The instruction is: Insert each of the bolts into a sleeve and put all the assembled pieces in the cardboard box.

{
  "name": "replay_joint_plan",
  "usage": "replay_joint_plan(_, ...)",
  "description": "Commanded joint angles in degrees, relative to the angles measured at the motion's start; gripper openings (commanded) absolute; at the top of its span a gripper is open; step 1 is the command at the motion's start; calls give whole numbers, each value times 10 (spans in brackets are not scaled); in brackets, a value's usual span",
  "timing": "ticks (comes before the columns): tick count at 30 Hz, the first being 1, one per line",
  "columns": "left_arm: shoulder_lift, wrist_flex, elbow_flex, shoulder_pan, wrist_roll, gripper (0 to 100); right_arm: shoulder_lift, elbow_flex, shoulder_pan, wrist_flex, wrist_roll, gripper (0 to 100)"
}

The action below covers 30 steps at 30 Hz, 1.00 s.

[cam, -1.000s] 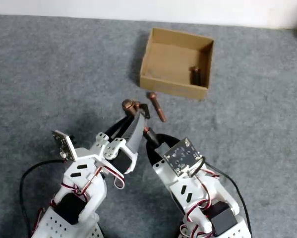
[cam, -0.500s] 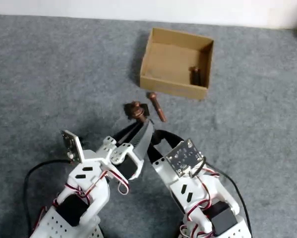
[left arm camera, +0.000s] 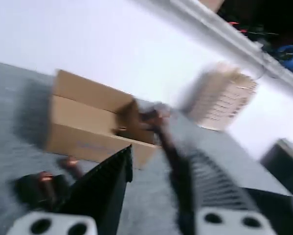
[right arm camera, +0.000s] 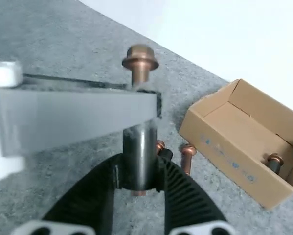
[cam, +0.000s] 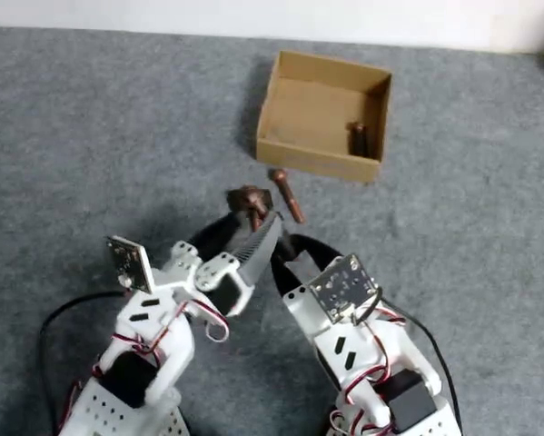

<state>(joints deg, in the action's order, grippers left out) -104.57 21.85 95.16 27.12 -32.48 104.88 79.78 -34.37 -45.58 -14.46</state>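
Right pincer (right arm camera: 139,169) pinching upright sleeve (right arm camera: 139,147), bolt (right arm camera: 140,58) head-up inside, left pincer (cam: 258,225) open

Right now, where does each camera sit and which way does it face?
High view: fixed overhead, looking down on the grey mat; left arm and right arm at the near edge, cardboard box beyond.
Left wrist view: on the left arm's wrist, facing the cardboard box and white wall, past its own open left gripper.
Right wrist view: on the right arm's wrist, facing the cardboard box; its right gripper holds the sleeve with a bolt in it.
All three show the cardboard box.
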Motion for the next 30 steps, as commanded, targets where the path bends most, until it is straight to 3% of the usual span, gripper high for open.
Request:
replay_joint_plan(1, -3, 40, -22, 28, 20, 303, 6, -10, 8, 10, 7, 5)
replay_joint_plan(7, -3, 48, -47, 30, 24, 298, 6, 10, 8, 2, 5, 5)
replay_joint_plan(12, -3, 53, -97, -24, -12, 298, 6, 12, 8, 2, 4, 5)
replay_joint_plan(14, -3, 91, -119, -26, 18, 298, 6, 13, 8, 2, 4, 5)
replay_joint_plan(18, -3, 254, -190, -47, 110, 298, 5, 33, 22, 7, 4, 5)
replay_joint_plan(20, -3, 285, -195, -65, 164, 298, 5, 57, 35, 37, 4, 5)
replay_joint_plan(24, -3, 245, -127, -100, 270, 264, 5, 101, 47, 96, 4, 5)
replay_joint_plan(30, -3, 128, -30, -103, 369, 5, 4, 111, 51, 115, 4, 5)
